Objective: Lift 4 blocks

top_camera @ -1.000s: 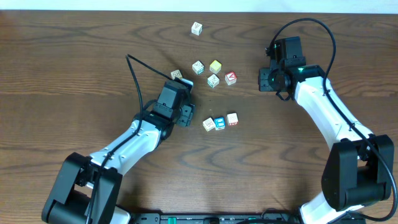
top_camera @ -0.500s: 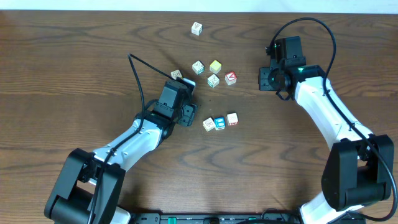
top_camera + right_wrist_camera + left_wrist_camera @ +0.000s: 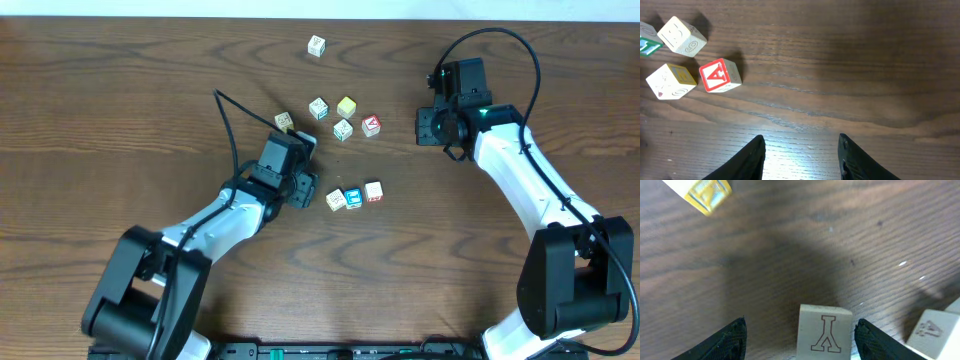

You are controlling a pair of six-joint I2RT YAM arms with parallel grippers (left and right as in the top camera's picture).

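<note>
No cube is in the air, and judging by how they lie, all four lifts look left to do. Left gripper (image 3: 801, 332) is spread wide and holds nothing. It straddles a cream wooden Y cube (image 3: 824, 330) at bottom centre of the left wrist view, clear of both sides: crisp edges, matte faces, outline letter. Other lettered cubes (image 3: 343, 129) lie scattered mid-frame overhead on the dark, grained table (image 3: 120, 100). Right gripper (image 3: 801, 150) is half open and empty over bare wood.

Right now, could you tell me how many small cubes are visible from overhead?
9 cubes: one alone at the top; one by the left gripper; four clustered in the middle; three in a row below them. That gripper may hide more.
</note>
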